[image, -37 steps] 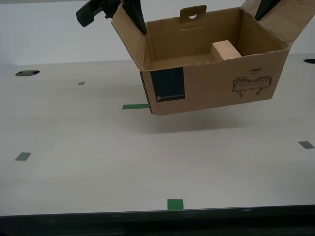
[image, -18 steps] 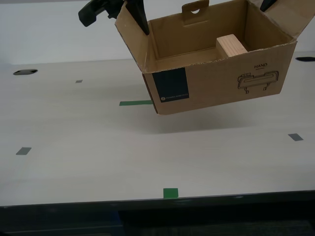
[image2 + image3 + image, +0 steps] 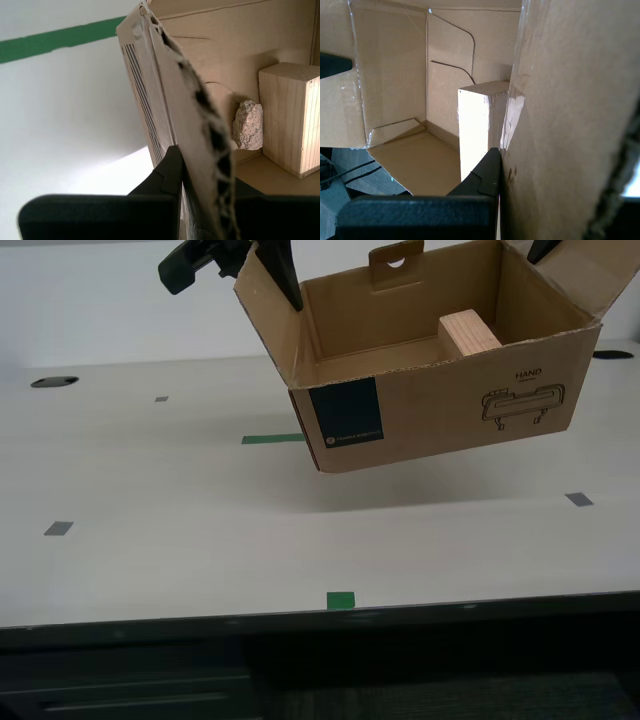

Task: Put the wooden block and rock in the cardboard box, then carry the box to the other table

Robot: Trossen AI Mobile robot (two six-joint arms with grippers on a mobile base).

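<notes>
Right now the cardboard box (image 3: 430,370) hangs in the air above the table it started on, tilted, its shadow on the pale top near a green tape mark (image 3: 272,438). My second gripper (image 3: 180,190) is clamped on one upright flap of the box, and my first gripper (image 3: 497,175) is clamped on another flap. Inside, the wooden block (image 3: 470,332) stands against a wall, and in the second wrist view the rock (image 3: 248,125) sits just beside it, touching the box floor.
</notes>
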